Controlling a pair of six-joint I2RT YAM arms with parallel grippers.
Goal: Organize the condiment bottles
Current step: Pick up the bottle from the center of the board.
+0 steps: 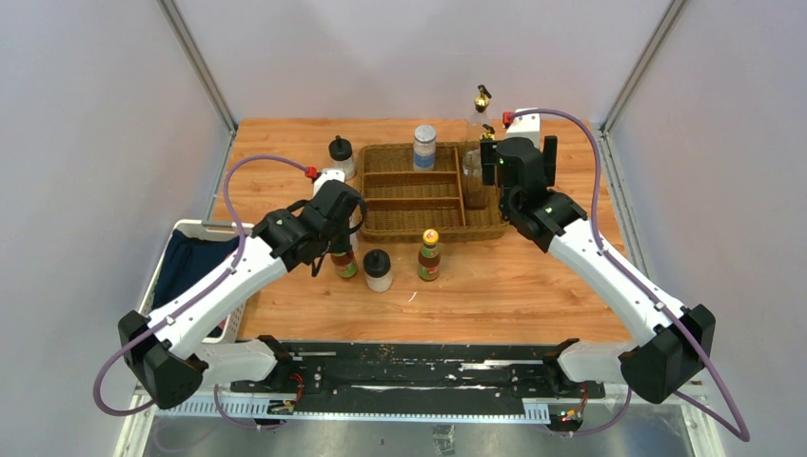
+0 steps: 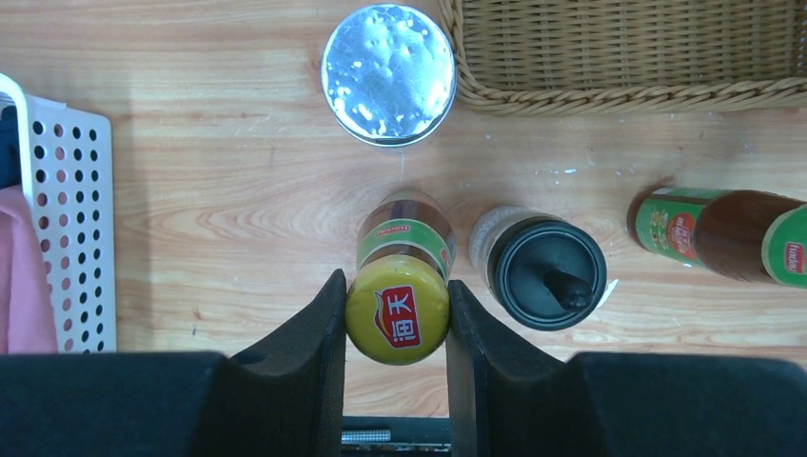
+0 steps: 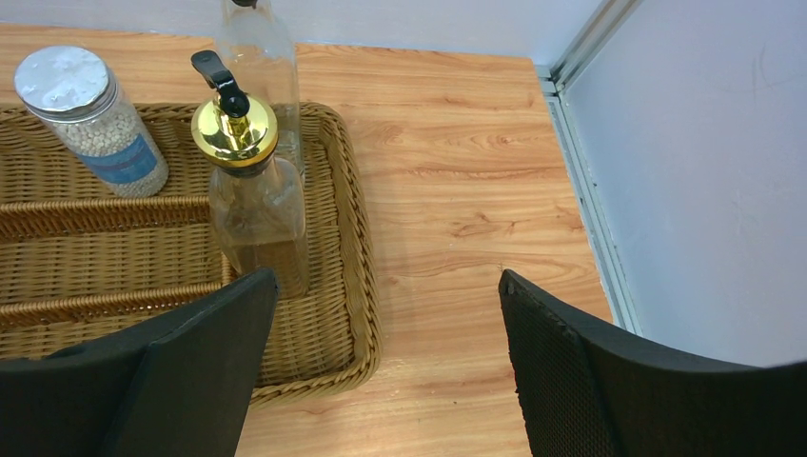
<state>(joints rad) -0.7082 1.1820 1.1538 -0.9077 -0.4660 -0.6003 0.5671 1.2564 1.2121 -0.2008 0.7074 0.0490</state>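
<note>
The left gripper [image 2: 397, 314] is clamped on the cap of 1 sauce bottle [image 2: 403, 246] standing on the table [image 2: 238, 190] near the tray [image 2: 619, 57], apparently for transfer, while the right gripper [image 3: 385, 319], jaws apart, hangs beside a cruet [image 3: 255, 205].

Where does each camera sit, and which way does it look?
Top external: above and behind, looking down on the table; left arm, right arm show.
Left wrist: on the left arm, facing down; jaws grip a sauce bottle.
Right wrist: on the right arm, facing a cruet in the wicker tray; open jaws show.
Shared: all show the tray.
</note>
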